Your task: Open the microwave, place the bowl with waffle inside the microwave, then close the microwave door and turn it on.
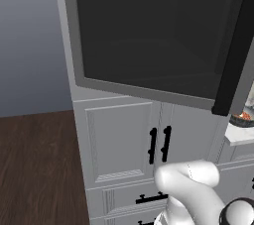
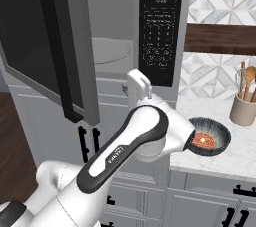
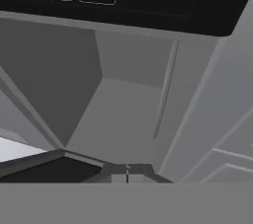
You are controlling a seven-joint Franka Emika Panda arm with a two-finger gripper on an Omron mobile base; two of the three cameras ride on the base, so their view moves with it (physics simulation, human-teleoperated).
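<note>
While the microwave door (image 2: 47,46) stands swung open toward nine o'clock, its long black handle (image 2: 59,51) facing out, the microwave (image 2: 112,31) shows a bare grey inside with a round turntable (image 2: 112,53). At three o'clock of that opening runs the black control strip (image 2: 161,26) with small white markings. The bowl (image 2: 209,136) sits on the white counter (image 2: 220,158) near four o'clock, well apart from the microwave, with an orange-red waffle in it. The gripper (image 3: 127,169) has its fingertips pressed together, holding nothing, just under the control strip at the front of the opening. A jar of wooden utensils (image 2: 244,101) stands between one and two o'clock of the bowl.
</note>
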